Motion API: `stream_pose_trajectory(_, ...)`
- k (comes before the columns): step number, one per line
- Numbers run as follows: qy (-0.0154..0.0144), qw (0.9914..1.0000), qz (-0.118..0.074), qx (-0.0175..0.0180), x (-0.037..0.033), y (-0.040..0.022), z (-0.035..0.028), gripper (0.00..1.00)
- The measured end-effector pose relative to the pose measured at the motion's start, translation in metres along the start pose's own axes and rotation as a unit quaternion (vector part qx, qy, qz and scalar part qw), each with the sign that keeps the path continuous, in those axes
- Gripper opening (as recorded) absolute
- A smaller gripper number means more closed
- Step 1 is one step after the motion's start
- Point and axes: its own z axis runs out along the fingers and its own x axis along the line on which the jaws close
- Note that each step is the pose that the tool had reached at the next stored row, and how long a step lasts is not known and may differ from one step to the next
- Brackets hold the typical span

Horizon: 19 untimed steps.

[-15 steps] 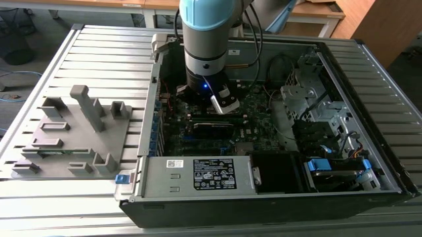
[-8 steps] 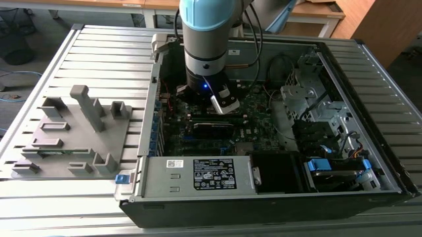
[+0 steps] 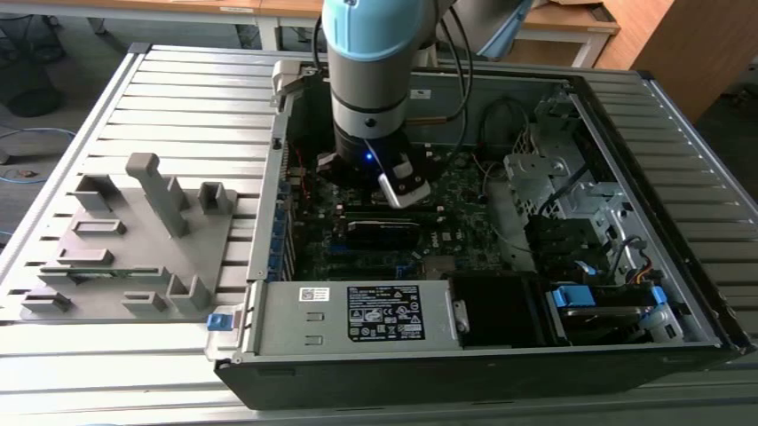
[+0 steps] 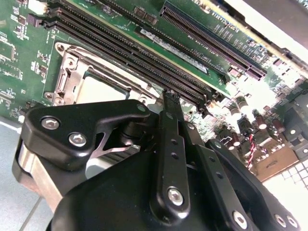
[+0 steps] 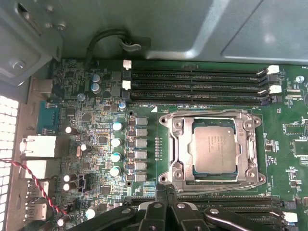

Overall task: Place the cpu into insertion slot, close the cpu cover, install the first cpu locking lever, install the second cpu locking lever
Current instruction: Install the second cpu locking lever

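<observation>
In the first wrist view the cpu [image 5: 214, 149] lies flat in its socket on the green motherboard [image 5: 96, 144], grey metal top up. The silvery cpu cover [image 5: 250, 144] is down around it, framing the chip through its window. Thin metal lever rods [image 5: 216, 182] run along two sides of the socket; whether they are hooked I cannot tell. My gripper [image 5: 167, 190] is shut with nothing between its black fingers [image 4: 171, 144], its tip just off the socket's edge, over the memory slots [image 4: 144, 62]. The cpu [image 4: 98, 91] peeks out behind the fingers. In the exterior view the gripper [image 3: 403, 193] reaches down into the open computer case [image 3: 474, 355].
Rows of black memory slots [image 5: 192, 79] flank the socket on both sides. Capacitors [image 5: 116, 142] and rear ports [image 5: 38, 144] stand beside it. A black cable [image 5: 108, 36] loops along the case wall. A grey fixture [image 3: 130, 240] sits on the slatted table at the exterior view's left.
</observation>
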Motion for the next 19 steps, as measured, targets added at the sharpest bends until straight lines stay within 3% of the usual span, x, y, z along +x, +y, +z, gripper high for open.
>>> stream_pose_trajectory(2, 0.0, 0.99997, 0.0, -0.0079, 0.0, -0.0018, -0.0003, 0.11)
stream_pose_trajectory(6, 0.0001, 0.99949, 0.001, -0.032, -0.0001, -0.006, -0.001, 0.11)
stream_pose_trajectory(7, 0.0001, 0.99938, 0.001, -0.0353, -0.0001, -0.0072, -0.0011, 0.11)
stream_pose_trajectory(14, 0.0002, 0.9989, 0.002, -0.0469, -0.0001, -0.0166, -0.0003, 0.11)
stream_pose_trajectory(19, 0.0002, 0.99815, 0.003, -0.0607, 0.0, -0.0195, 0.0021, 0.11)
